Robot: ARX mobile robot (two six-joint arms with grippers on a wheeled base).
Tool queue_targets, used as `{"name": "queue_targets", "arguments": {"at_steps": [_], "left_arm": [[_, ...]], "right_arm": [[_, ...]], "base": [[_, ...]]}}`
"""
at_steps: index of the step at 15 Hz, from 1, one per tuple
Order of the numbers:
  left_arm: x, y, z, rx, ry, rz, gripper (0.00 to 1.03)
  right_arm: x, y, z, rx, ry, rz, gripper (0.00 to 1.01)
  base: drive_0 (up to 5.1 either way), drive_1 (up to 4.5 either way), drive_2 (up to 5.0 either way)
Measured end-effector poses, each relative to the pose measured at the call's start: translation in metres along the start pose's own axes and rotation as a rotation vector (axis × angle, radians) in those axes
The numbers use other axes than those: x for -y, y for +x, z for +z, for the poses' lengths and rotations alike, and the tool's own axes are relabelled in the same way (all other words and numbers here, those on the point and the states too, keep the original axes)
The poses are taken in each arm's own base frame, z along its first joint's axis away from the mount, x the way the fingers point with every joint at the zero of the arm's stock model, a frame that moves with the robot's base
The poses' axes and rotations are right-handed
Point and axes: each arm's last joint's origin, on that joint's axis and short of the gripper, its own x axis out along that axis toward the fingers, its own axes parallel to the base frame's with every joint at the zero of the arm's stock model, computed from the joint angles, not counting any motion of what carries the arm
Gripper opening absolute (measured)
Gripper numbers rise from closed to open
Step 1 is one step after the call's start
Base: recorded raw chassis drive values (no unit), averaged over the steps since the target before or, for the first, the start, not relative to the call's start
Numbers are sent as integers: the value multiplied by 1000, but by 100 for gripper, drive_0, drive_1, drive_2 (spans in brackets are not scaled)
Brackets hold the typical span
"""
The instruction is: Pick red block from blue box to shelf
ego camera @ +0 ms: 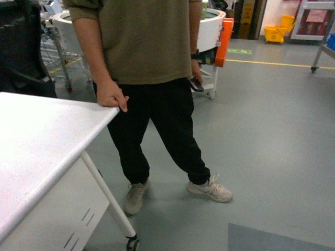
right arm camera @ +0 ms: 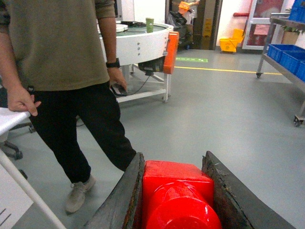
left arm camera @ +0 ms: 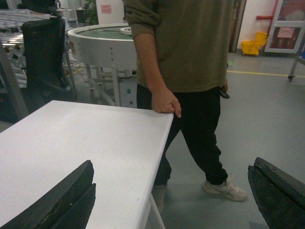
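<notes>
At the far left of the head view a white tabletop [ego camera: 42, 136] slants in from the corner on angled white legs with a caster at the foot. A person [ego camera: 152, 89] in an olive sweatshirt, black trousers and pale sneakers stands just beside it, one hand [ego camera: 111, 95] resting on its corner, the other hanging by the hip with a dark handset in it. Behind the person is a round white conveyor table [ego camera: 209, 29] with an orange guard on its side. Farther right, across the grey floor and past a yellow line, a yellow mop bucket [ego camera: 276, 32] stands by the back wall.

The left wrist view looks over the same tabletop; the left pincer [left arm camera: 174, 198] shows two dark fingers [left arm camera: 62, 200] standing wide apart at the lower corners, with nothing between them.

In the right wrist view the right pincer [right arm camera: 174, 191] is closed on the red block [right arm camera: 178, 195], its dark fingers [right arm camera: 121, 195] pressing both sides and the round stud facing the camera, held above the floor. At that view's right edge a steel shelf [right arm camera: 281, 62] on casters carries dark blue crates [right arm camera: 288, 53]; what is in them cannot be told.
</notes>
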Motion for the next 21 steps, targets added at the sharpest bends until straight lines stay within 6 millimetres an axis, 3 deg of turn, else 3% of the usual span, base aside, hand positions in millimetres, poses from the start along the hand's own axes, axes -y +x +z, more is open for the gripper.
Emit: {"name": "queue_targets", "arguments": {"at_steps": [15, 21], "left_arm": [[0, 0, 0, 0, 0, -1, 98], [0, 0, 0, -1, 0, 0, 98]], "right_arm": [[0, 0, 0, 0, 0, 0, 29], [0, 0, 0, -1, 0, 0, 29]], "base": [[-91, -91, -91], [128, 261, -387]]}}
